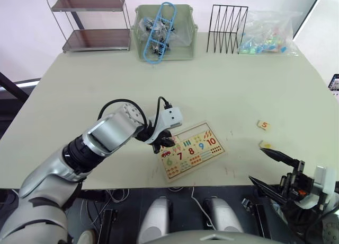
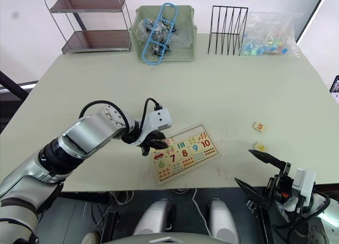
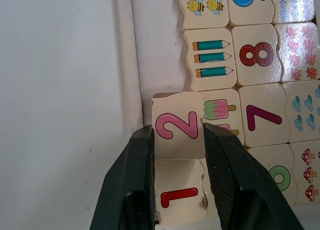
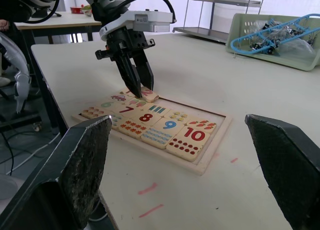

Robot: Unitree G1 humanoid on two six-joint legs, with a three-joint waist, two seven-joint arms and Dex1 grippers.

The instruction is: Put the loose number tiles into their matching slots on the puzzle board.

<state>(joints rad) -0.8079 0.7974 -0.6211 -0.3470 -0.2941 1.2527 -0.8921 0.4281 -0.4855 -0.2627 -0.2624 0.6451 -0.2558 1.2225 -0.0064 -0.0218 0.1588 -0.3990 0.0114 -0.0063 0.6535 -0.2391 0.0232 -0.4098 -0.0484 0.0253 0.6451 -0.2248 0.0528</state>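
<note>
The puzzle board point(image 1: 218, 153) lies near the table's front edge, its numerals 6 to 10 and counting pictures in place. My left gripper point(image 3: 177, 132) is shut on the number tile 2 point(image 3: 175, 121), held low over the board's top row of slots point(image 3: 160, 55), right beside tile 1 point(image 3: 179, 196), which sits in the end slot. Whether tile 2 is seated I cannot tell. Two loose tiles lie to the right: tile 5 point(image 1: 263, 125) and one with a yellow mark point(image 1: 265, 145). My right gripper point(image 1: 266, 170) hangs open at the table's front right edge, with nothing between its fingers.
Along the table's back edge stand a two-tier shelf rack point(image 1: 95, 21), a green basket point(image 1: 183, 52) with a blue clip and bags, a black wire rack point(image 1: 228, 21) and a clear bag of colourful pieces point(image 1: 267, 34).
</note>
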